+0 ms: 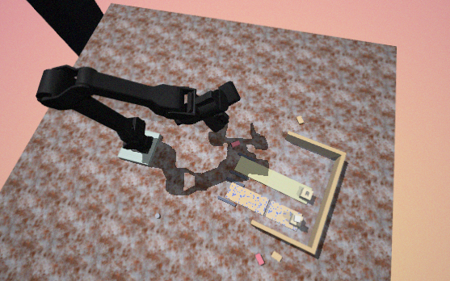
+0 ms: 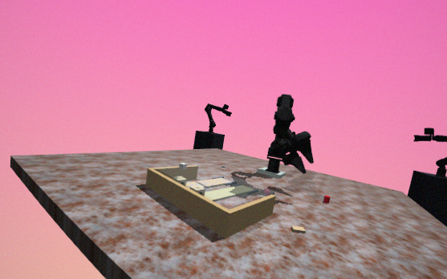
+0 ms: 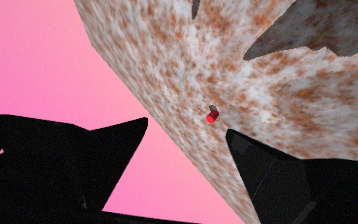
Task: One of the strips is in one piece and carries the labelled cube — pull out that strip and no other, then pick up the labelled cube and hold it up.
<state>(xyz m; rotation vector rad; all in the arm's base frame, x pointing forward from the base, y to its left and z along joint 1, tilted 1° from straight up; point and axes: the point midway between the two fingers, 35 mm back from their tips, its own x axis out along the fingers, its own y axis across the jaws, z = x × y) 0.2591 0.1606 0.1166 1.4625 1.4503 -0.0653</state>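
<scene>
When the counter [image 1: 201,242] [image 2: 336,248] [image 3: 170,60] is read from the top view with 12 o'clock at the upper edge, the arm [image 1: 124,90] [image 2: 284,114] is found mounted on a pale base plate [image 1: 157,139] [image 2: 260,172] toward 10 o'clock. The fingers [image 1: 218,122] [image 2: 305,148] are spread wide open, with nothing gripped, and are held raised above the counter, well apart from both strips. The labelled cube [image 1: 307,193] [image 2: 195,186] is seated on the 4 o'clock end of the yellow-green strip [image 1: 282,182] [image 2: 220,194], which is in one piece. At 7 o'clock from this strip, the speckled strip [image 1: 247,198] [image 2: 214,182] is laid roughly parallel, divided by a crosswise break; a pale cube [image 1: 295,220] [image 2: 180,178] is carried at its 4 o'clock end. Both cubes are bordered by a three-sided tan wall [image 1: 339,161] [image 2: 200,195], whose open side is turned toward 10 o'clock. Outside the wall, a tan block [image 1: 300,119] [image 2: 298,229] is placed toward 12 o'clock, and a pink block [image 1: 260,259] is placed toward 7 o'clock. In the wrist view, a red cylinder [image 2: 327,199] [image 3: 212,117] is shown on the counter beyond the fingertips, untouched. The arm's shadow is cast across the 10 o'clock end of the yellow-green strip.
</scene>
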